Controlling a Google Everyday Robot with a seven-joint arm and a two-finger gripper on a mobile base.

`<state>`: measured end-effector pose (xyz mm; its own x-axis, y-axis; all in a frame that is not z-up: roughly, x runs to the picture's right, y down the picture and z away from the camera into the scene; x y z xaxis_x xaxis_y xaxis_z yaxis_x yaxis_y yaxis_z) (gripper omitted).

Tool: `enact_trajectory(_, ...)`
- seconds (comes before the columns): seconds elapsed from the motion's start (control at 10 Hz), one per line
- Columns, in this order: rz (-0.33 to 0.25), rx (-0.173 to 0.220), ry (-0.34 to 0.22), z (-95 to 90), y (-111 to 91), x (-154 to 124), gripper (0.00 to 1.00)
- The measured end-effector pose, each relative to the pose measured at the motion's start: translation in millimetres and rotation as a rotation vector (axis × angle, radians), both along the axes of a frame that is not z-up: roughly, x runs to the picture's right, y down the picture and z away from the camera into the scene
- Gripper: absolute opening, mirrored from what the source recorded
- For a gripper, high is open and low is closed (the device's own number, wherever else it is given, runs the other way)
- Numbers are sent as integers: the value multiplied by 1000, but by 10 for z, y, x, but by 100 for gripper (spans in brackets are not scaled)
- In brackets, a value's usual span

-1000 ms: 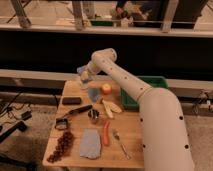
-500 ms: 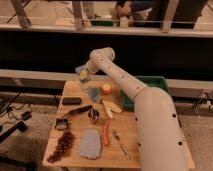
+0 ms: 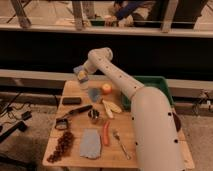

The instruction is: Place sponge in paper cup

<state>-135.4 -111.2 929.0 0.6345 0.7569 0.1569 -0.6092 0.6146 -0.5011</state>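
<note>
My gripper is at the end of the white arm, above the far left part of the wooden table. It is shut on the sponge, a small yellowish block held in the air. The paper cup, pale whitish-blue, sits on the table just left of the orange fruit. The cup is below and a little to the right of the gripper, apart from it.
A steel cup, banana pieces, a red-orange carrot, a fork, a blue-grey cloth, dark grapes, a black block and a black-handled tool lie on the table. A green bin stands at the right.
The gripper with the sponge has shifted slightly left. Nothing on the table has moved.
</note>
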Motion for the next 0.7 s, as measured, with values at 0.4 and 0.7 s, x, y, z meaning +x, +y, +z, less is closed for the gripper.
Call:
enact_trajectory(0.4, 0, 0, 0, 1, 2, -2, 51)
enact_trajectory(0.7, -1, 0, -1, 0, 3, -11, 79)
